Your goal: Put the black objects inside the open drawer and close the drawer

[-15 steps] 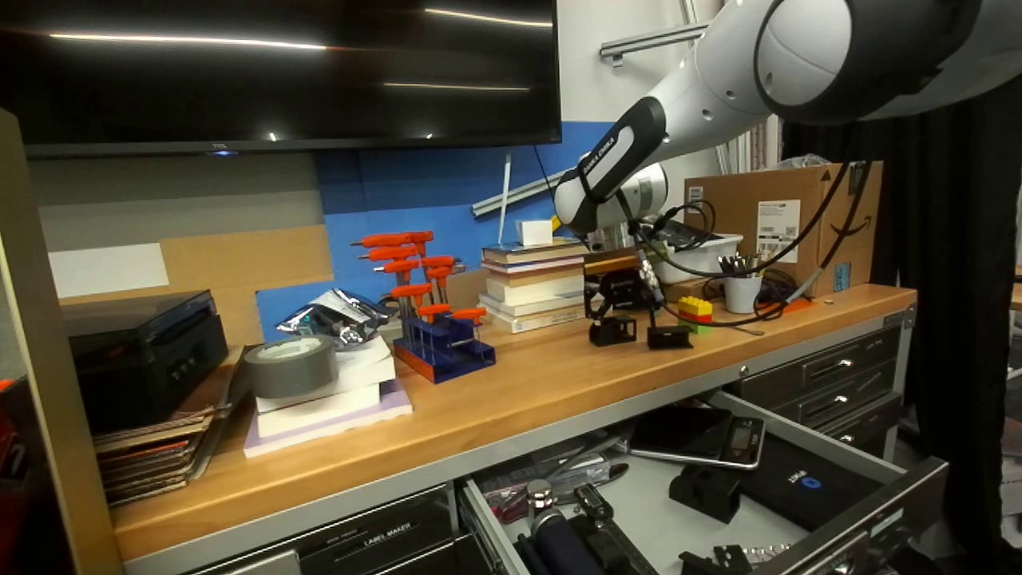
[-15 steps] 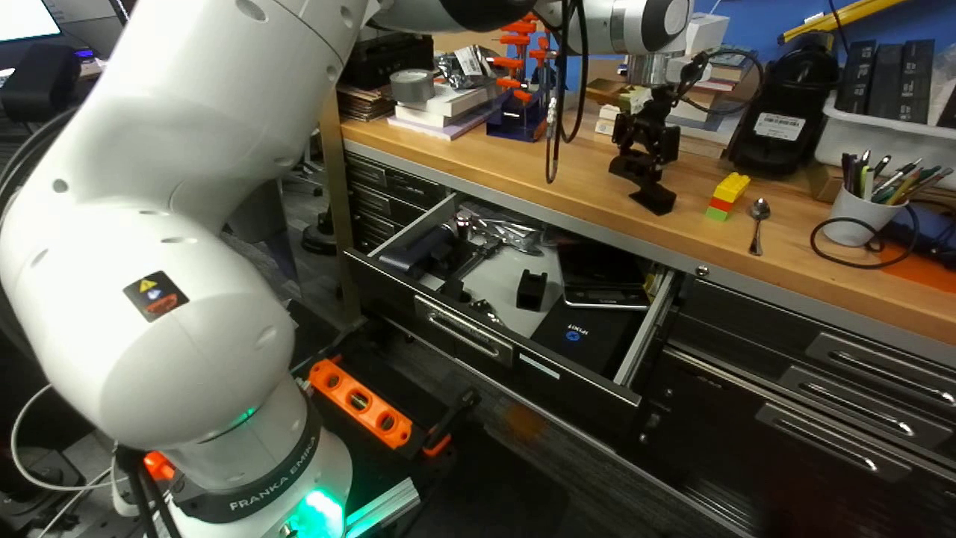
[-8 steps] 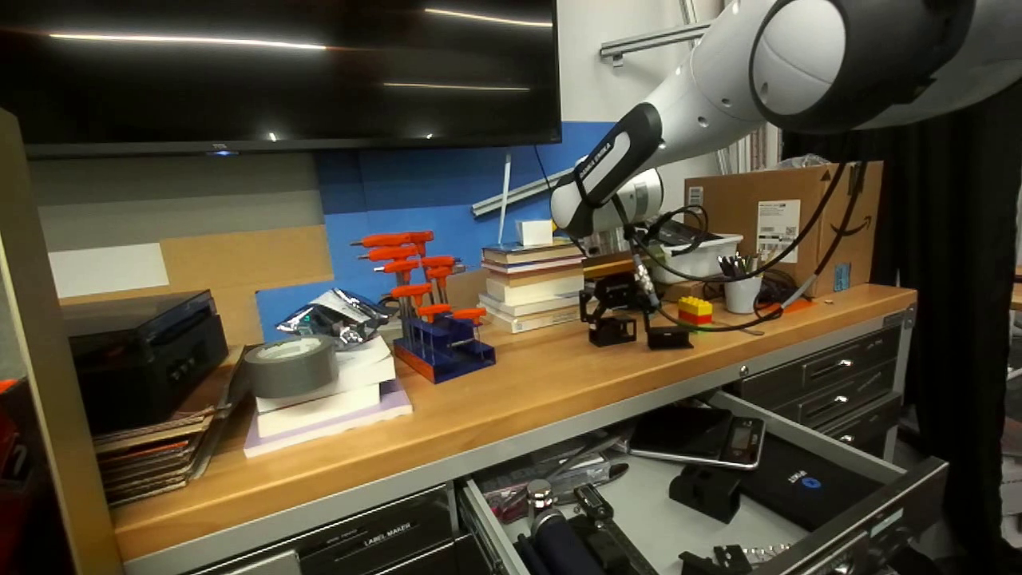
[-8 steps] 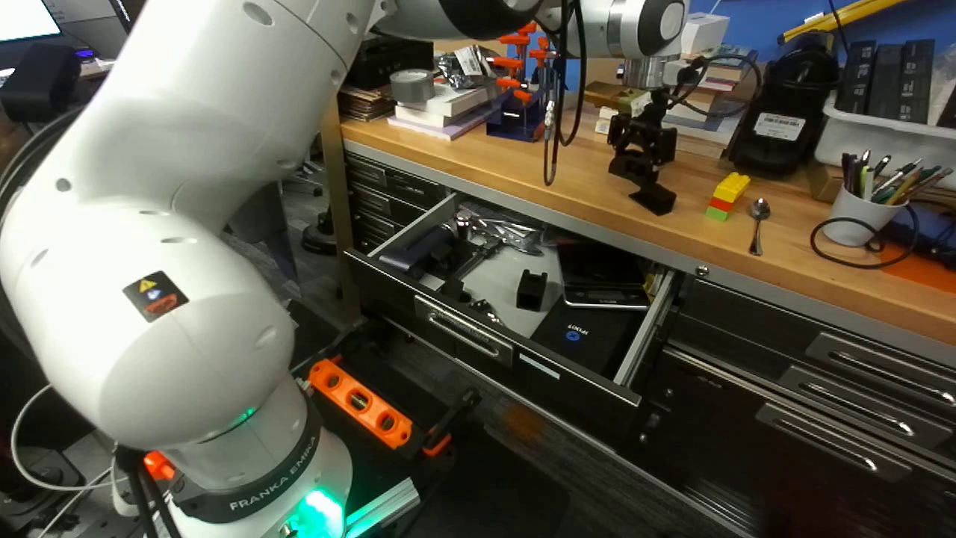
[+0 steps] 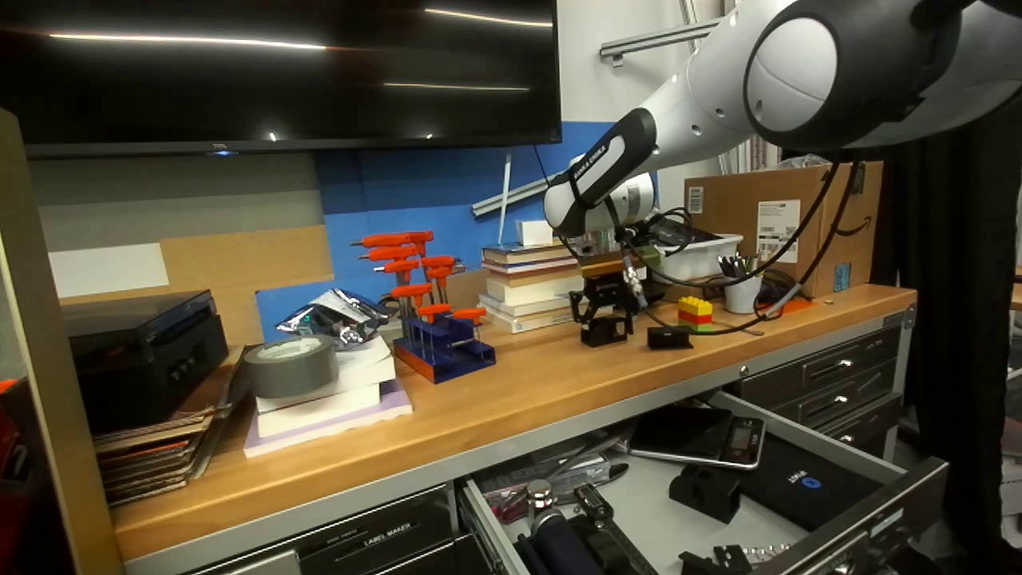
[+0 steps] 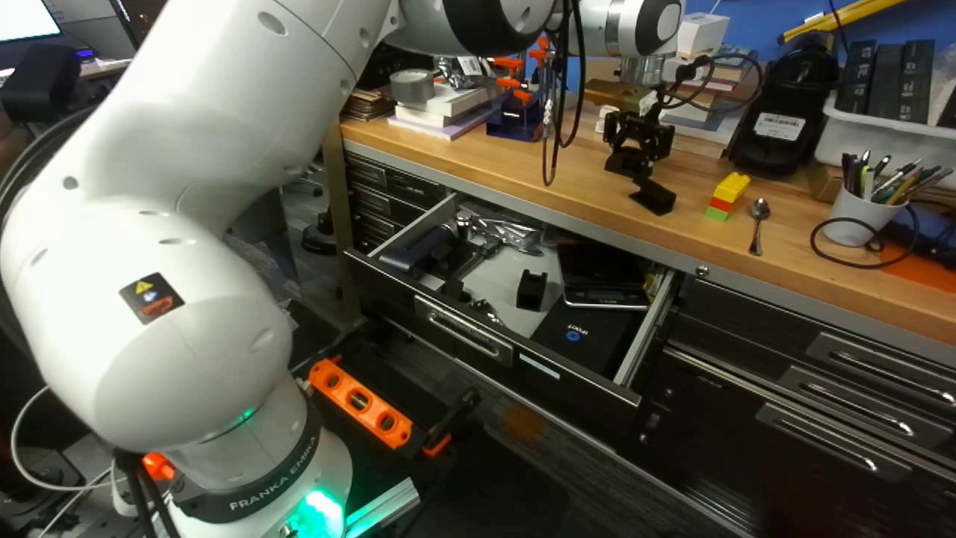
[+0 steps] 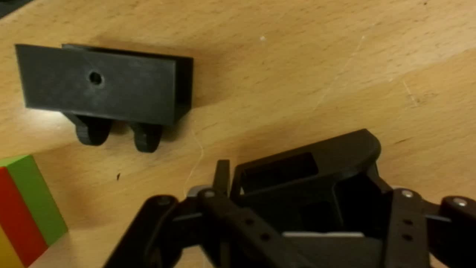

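Note:
A black hollow bracket lies on the wooden bench, between the fingers of my gripper. My gripper is spread wide; a thin gap shows at the left pad, and contact at the right finger is unclear. Bracket and gripper also show in an exterior view. A second black block with two rounded feet lies apart, beyond the gripper; it shows in both exterior views. The drawer stands open below the bench, with a similar small black piece inside.
A yellow, red and green toy-brick block stands beside the second black block. A spoon and pen cup are farther along. A book stack and hex-key stand are behind and beside the gripper. Cables hang from the arm.
My gripper has shifted slightly left in an exterior view. The black bracket under it has also shifted slightly left and turned. The drawer and second black block have not moved.

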Controlling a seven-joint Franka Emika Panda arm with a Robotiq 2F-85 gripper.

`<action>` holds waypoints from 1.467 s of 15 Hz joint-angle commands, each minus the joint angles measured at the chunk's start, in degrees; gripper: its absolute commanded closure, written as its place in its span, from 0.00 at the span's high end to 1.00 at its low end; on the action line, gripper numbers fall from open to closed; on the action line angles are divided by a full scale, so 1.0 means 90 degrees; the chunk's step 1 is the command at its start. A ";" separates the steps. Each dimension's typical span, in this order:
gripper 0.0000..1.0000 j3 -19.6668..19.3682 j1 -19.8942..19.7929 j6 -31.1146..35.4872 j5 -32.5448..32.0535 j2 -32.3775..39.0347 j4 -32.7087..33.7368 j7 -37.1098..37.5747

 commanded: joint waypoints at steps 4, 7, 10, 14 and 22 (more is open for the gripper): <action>0.38 0.0145 -0.0123 0.0004 0.0140 0.0163 0.0374 -0.0451; 0.38 0.0178 -0.0139 -0.0166 0.0215 -0.0087 0.0042 -0.0482; 0.38 0.0252 -0.0172 -0.0134 0.0351 -0.0690 -0.0830 -0.0665; 0.38 0.0303 -0.0120 -0.0033 0.0430 -0.1591 -0.2080 -0.0754; 0.38 0.0585 0.0007 0.0363 0.0895 -0.3301 -0.4528 -0.0712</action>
